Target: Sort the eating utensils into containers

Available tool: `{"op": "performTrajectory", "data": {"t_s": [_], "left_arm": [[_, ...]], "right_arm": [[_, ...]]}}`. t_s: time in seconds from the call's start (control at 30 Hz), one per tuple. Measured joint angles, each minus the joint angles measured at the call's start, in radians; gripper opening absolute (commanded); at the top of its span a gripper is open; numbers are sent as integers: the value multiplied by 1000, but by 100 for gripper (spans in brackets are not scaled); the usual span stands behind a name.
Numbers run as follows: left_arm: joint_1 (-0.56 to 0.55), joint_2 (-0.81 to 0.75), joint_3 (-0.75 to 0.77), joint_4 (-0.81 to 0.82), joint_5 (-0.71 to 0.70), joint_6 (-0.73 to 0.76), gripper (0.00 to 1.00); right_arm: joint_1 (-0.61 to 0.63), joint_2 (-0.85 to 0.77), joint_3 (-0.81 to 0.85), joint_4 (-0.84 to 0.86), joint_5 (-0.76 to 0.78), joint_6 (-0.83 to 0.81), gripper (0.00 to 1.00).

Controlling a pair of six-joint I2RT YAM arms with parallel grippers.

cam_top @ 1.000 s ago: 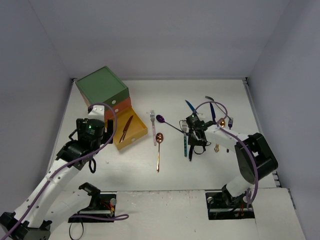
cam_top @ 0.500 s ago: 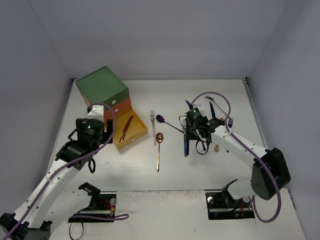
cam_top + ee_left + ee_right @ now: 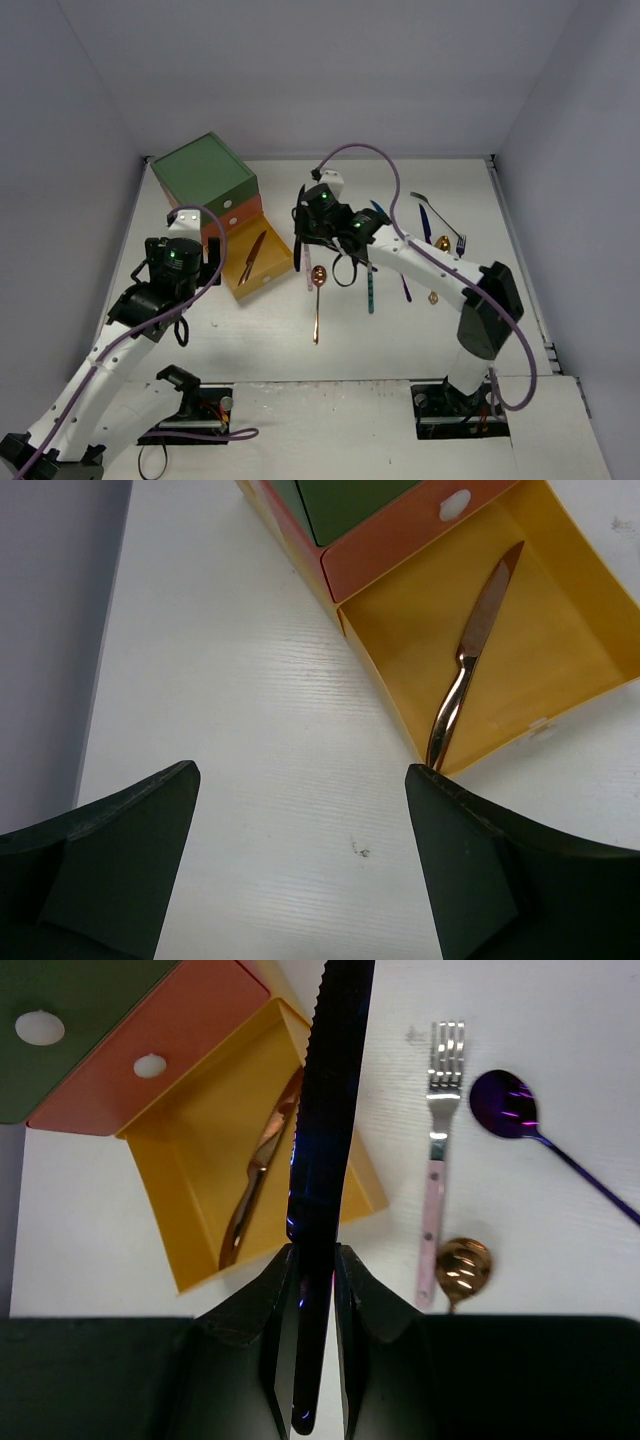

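Scanning every view now: no word, number or brand that can be read. The chest (image 3: 205, 170) shows flat colour only, the yellow drawer (image 3: 560, 600) has plain walls, and the dark knife (image 3: 325, 1110) carries no stamp I can make out. At the near edge of the table (image 3: 270, 340), the left arm's base plate (image 3: 190, 412) may bear small markings, but it is too small and blurred to tell.
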Motion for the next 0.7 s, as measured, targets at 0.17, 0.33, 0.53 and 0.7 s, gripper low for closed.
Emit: {"op": "performTrajectory", "data": {"t_s": [0.17,0.33,0.53,0.7], "left_arm": [[21,0,-6,10,0,0,82],[29,3,-16,13,1,0,82],[37,4,-16,16,2,0,82],[48,4,-17,18,7,0,82]], "right_arm": [[59,178,88,76,28,74,0],[118,313,176,115,49,129,0],[147,429,282,175,67,183,0],[147,495,341,187,75,210,0]]}}
